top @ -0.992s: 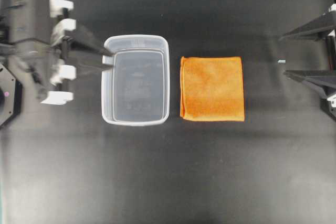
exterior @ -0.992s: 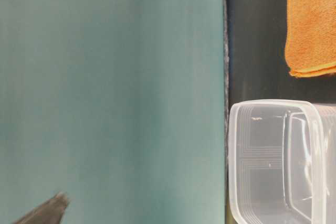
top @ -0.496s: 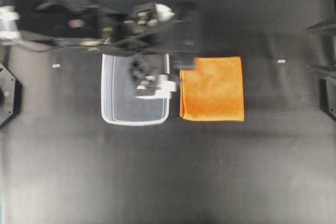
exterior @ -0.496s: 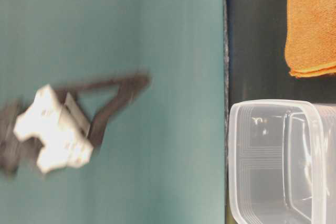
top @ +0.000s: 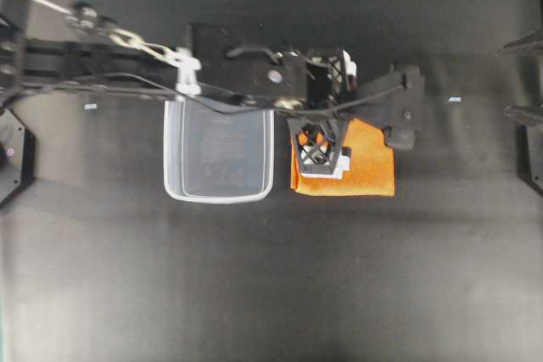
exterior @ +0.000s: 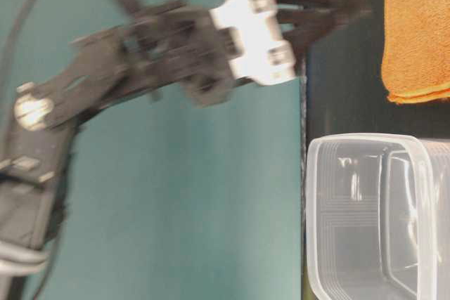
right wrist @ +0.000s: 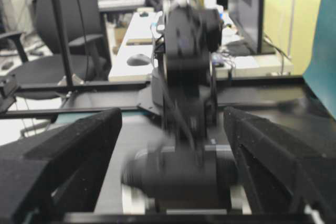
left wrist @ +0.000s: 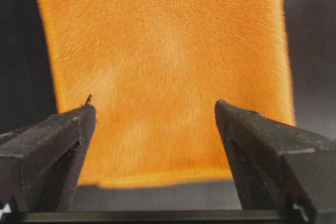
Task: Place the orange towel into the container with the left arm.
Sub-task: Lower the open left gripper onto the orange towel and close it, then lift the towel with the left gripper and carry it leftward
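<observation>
The orange towel (top: 372, 169) lies flat on the black table, just right of the container (top: 172, 177), a clear empty tub. My left arm reaches over the tub's far rim, and the left gripper (top: 325, 125) hangs above the towel's left half, pointing down. In the left wrist view the left gripper (left wrist: 155, 106) is open, its two fingers spread over the orange towel (left wrist: 163, 51) with nothing between them and clear of the cloth. The table-level view has the left gripper (exterior: 358, 8) short of the orange towel (exterior: 415, 33). My right gripper (top: 501, 79) stays open at the right edge.
The container (exterior: 313, 216) stands close beside the towel with a narrow gap of table between them. The left arm's links and cables cross above the tub's far rim. A small pale speck (top: 455, 100) lies on the table right of the towel.
The left arm has swung from the left side, over the tub, to above the towel, and its jaws have spread wide. The right gripper has drawn back towards the right edge.
</observation>
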